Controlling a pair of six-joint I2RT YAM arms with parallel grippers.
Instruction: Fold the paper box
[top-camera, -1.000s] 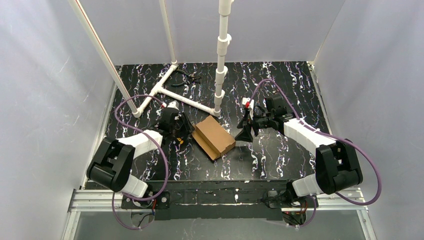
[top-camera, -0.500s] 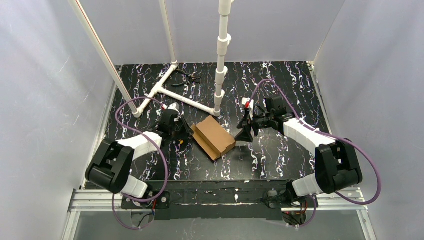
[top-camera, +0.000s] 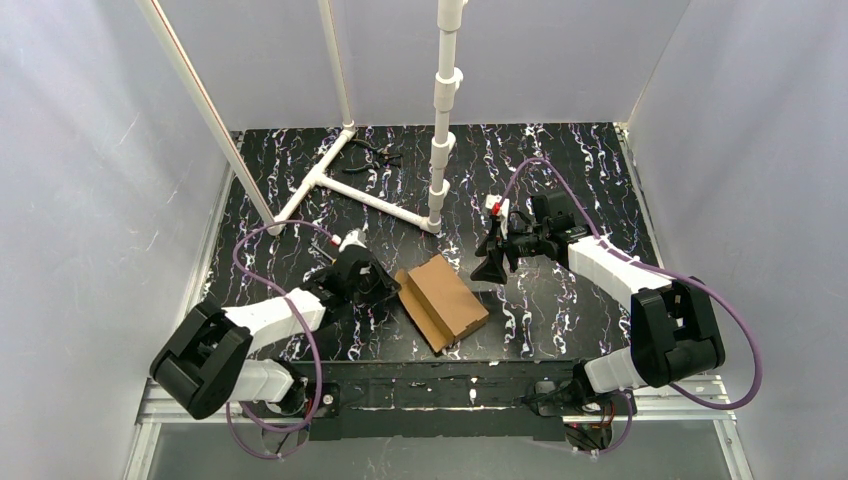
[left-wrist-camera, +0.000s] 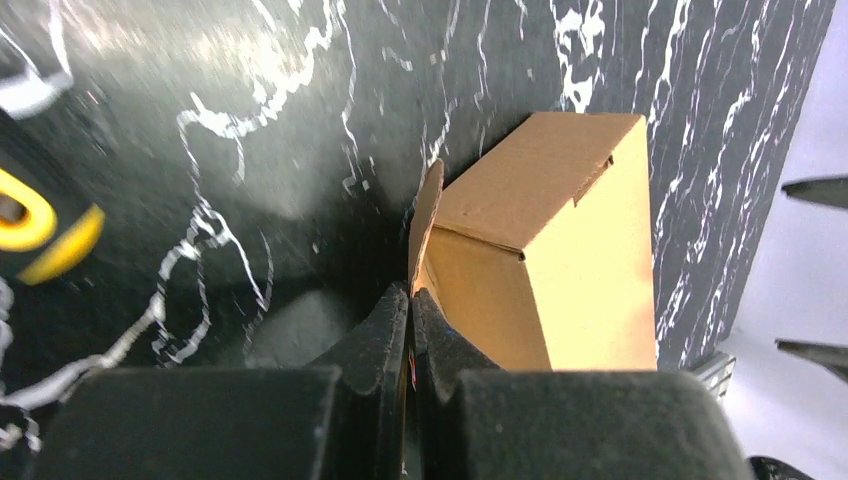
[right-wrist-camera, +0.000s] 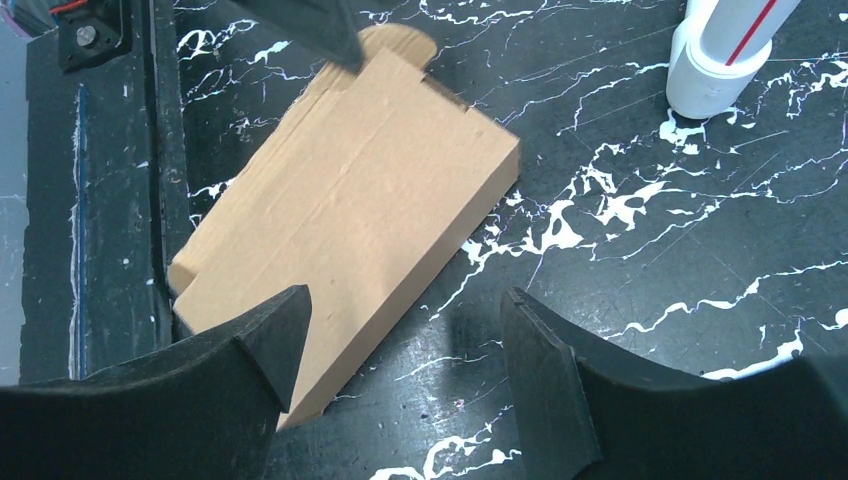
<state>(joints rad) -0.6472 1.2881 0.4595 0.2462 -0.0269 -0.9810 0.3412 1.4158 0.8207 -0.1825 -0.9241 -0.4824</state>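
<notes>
We start with the black marbled table (top-camera: 560, 320). A white pipe frame (top-camera: 370, 197) stands toward its far left.

The paper box (top-camera: 445, 300) lies about midway across the table and close to the near edge, turned at an angle. It looks already folded into a low closed block, with one rounded side flap (left-wrist-camera: 427, 205) standing loose at its left end.

The left gripper (left-wrist-camera: 411, 300) is clenched, and in its wrist view the fingertips meet on the lower edge of that flap, so we judge it is pinching the cardboard there. The right gripper (right-wrist-camera: 405, 320) hangs above the table, just to the far right of the box. Its jaws are spread wide with nothing between them.

We expect the box to be light and stiff, bending readily only at its scored creases. It will likely skid on the smooth top unless braced, and a hard pinch would dent the corrugation. The flap edge or a long panel edge looks best for a hold.

We see no print, label or brand on the plain brown cardboard.
</notes>
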